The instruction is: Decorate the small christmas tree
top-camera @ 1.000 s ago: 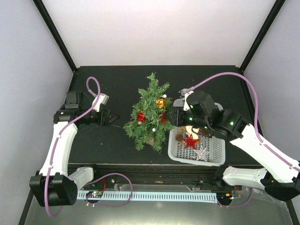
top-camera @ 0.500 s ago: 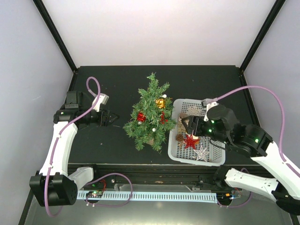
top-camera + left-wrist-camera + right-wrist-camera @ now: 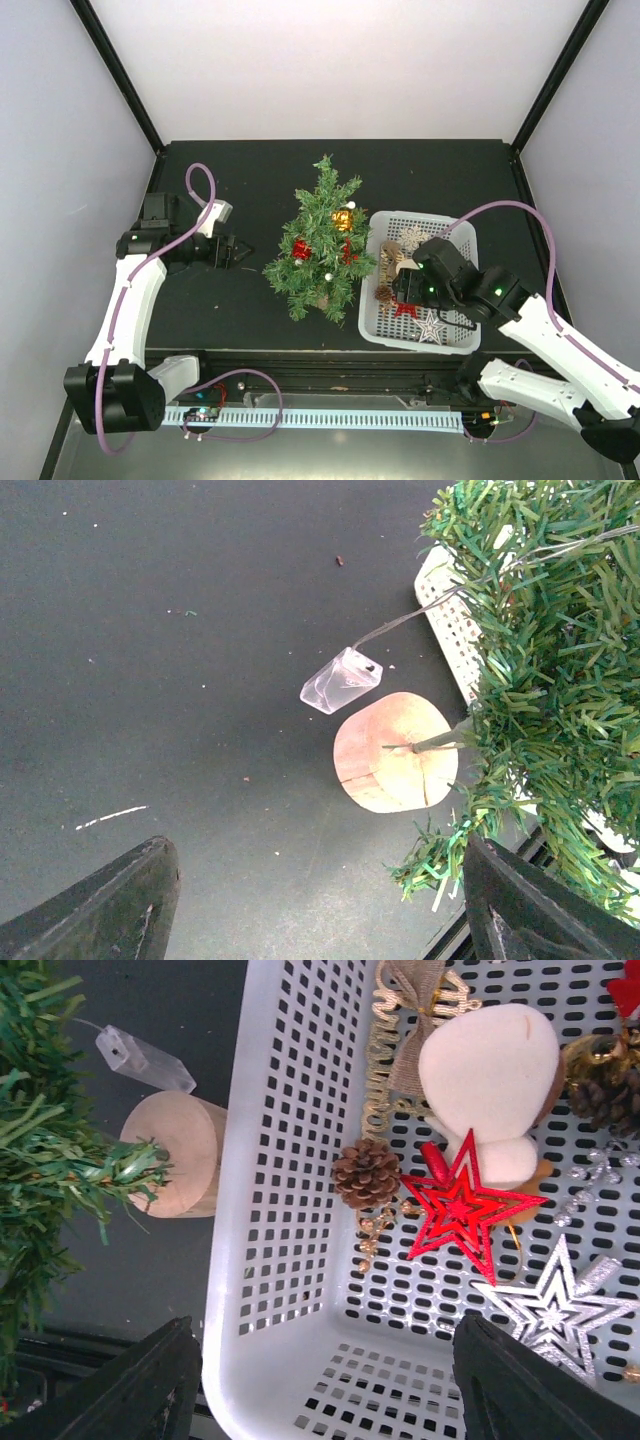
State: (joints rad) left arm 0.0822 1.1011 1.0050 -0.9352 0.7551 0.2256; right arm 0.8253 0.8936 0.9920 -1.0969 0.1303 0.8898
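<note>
The small christmas tree (image 3: 322, 238) stands mid-table, bearing a gold gift box, red ornaments and white beads. Its round tan base (image 3: 395, 752) and a clear battery box (image 3: 340, 680) show in the left wrist view; the base also shows in the right wrist view (image 3: 178, 1153). My left gripper (image 3: 238, 252) is open and empty, left of the tree. My right gripper (image 3: 402, 288) is open and empty, above the white basket (image 3: 378, 330). The basket holds a pine cone (image 3: 366, 1172), a red star (image 3: 460, 1208), a silver star (image 3: 553, 1308), a cream mitten (image 3: 488, 1072) and a gold bow (image 3: 408, 1000).
A black rail (image 3: 330, 360) runs along the table's near edge, just in front of the basket. Black frame posts (image 3: 115, 70) stand at the back corners. The left arm's purple cable (image 3: 195, 190) loops above its wrist.
My right arm has pulled back from the tree and swung right, then lowered over the basket's near left part. The left arm has stayed put.
</note>
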